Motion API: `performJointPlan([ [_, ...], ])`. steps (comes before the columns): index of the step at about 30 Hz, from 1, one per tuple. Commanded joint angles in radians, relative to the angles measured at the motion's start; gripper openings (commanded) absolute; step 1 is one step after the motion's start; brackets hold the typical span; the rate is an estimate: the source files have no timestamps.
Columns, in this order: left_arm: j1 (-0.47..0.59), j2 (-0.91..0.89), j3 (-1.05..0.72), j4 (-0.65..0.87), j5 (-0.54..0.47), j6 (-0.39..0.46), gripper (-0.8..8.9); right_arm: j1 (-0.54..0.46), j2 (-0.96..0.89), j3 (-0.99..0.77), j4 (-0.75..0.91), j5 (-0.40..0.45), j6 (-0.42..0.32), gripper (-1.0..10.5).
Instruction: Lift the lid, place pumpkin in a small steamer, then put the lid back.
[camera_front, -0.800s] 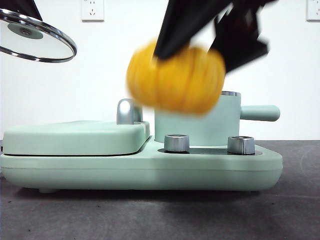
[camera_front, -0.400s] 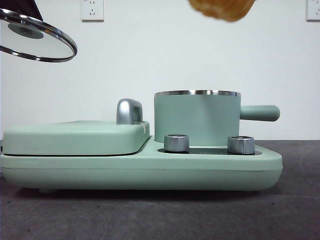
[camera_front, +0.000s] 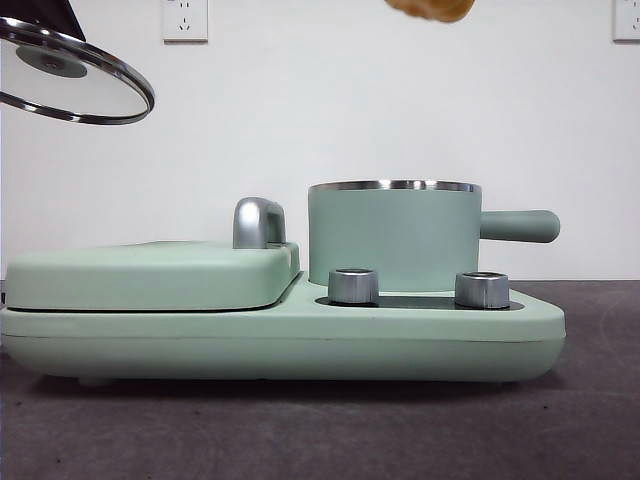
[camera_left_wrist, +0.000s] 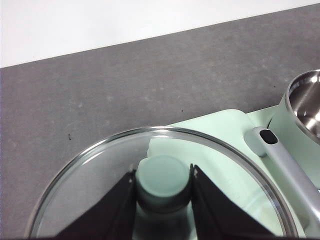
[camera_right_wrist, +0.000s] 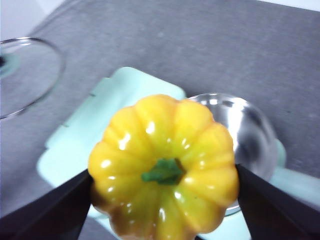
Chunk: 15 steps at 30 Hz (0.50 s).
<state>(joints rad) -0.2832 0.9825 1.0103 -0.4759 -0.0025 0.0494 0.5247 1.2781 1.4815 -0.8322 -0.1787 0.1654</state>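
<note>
My left gripper (camera_left_wrist: 164, 176) is shut on the mint-green knob of the glass lid (camera_left_wrist: 100, 170) and holds it tilted high at the far left of the front view (camera_front: 75, 75). My right gripper (camera_right_wrist: 162, 182) is shut on the yellow-orange pumpkin (camera_right_wrist: 162, 165), high above the small steamer (camera_front: 393, 235); only the pumpkin's underside (camera_front: 432, 8) shows at the top edge of the front view. The steamer stands open on the right of the base unit, its steel inside (camera_right_wrist: 240, 130) showing under the pumpkin.
The wide mint-green griddle unit (camera_front: 150, 275) with its flat cover and chrome handle (camera_front: 257, 222) sits left of the steamer. Two steel dials (camera_front: 353, 285) face front. The steamer's side handle (camera_front: 518, 225) points right. Dark grey table (camera_front: 300, 430) all around.
The pumpkin rose from in front of the steamer to the top edge of the front view, with the right arm leaving that view. The lid has stayed still.
</note>
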Motion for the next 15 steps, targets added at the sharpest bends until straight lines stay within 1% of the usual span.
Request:
performJointPlan([
  [1,-0.001,0.004,0.016,0.027,-0.002,-0.009,0.15,-0.01,0.08,0.061,-0.011,0.005,-0.053,3.5],
  [3,-0.001,0.004,0.016,0.027,-0.001,-0.009,0.15,-0.019,0.134,0.092,-0.011,0.009,-0.081,3.5],
  [9,-0.001,0.004,0.016,0.027,-0.001,-0.009,0.15,-0.03,0.274,0.142,-0.008,0.065,-0.151,3.5],
  [15,-0.001,0.004,0.016,0.027,-0.001,-0.009,0.15,-0.032,0.381,0.146,0.0,0.077,-0.193,3.5],
])
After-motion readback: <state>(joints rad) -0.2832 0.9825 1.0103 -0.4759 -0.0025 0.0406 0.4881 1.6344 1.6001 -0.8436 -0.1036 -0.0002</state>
